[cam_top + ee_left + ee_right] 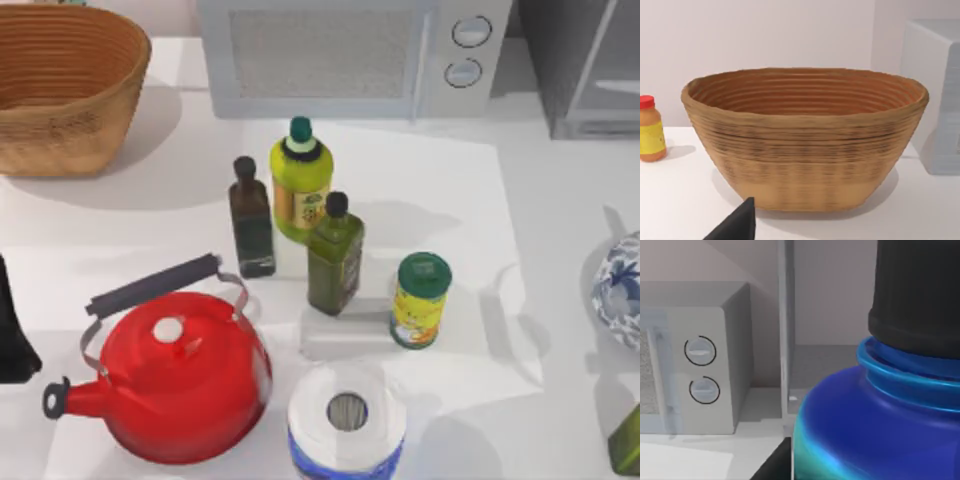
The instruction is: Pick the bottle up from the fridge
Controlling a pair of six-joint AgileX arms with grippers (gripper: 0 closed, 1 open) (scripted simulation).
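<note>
One blue bottle [880,435] close up, fridge [786,330] behind, microwave [695,370] beside.

No legible text, brand, number or sign anywhere.

Labels present, wording unreadable:
- yellow-green round bottle [299,185]: orange and white label, print too small to make out.
- yellow can with green lid [420,301]: printed wrap with coloured shapes, no letters resolvable.
- orange jar with red cap [650,131]: plain yellow label band, nothing written that can be told.
- microwave [695,365]: two round knobs, each with a bare pointer line, a dark ring-shaped line around each.
</note>
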